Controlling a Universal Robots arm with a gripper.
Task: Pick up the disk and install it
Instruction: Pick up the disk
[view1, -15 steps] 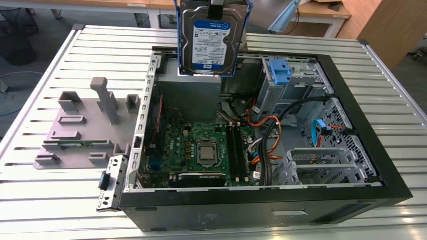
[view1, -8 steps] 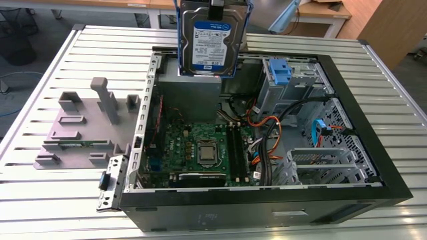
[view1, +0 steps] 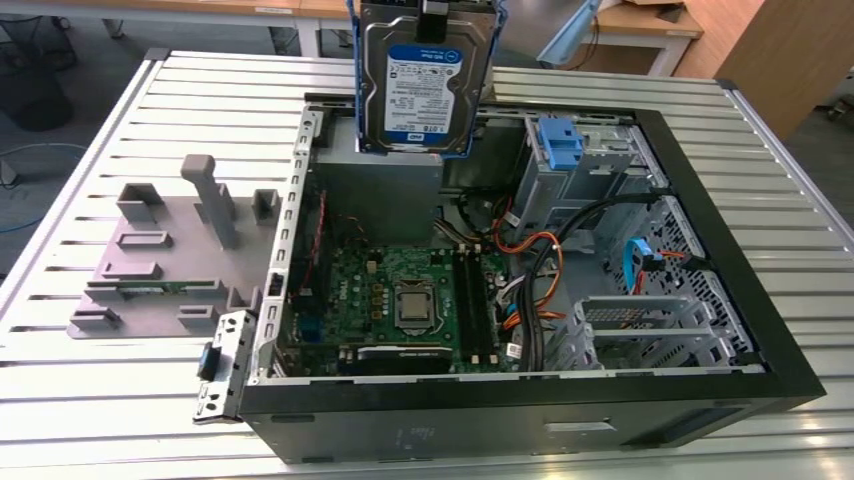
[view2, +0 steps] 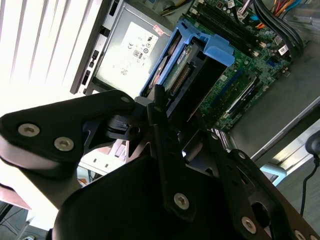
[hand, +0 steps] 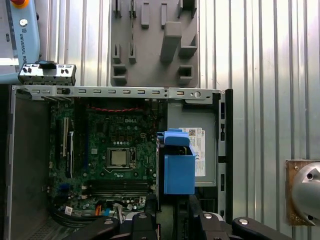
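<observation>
Blue-framed disk (view1: 424, 85) in claw (view2: 181, 119) above open case (view1: 534, 405)

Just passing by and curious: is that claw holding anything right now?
The gripper: jaws closed on the disk, held above the open computer case.

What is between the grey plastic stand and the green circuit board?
The slotted silver metal case wall separates the grey plastic stand from the green circuit board, in the first wrist view.
</observation>
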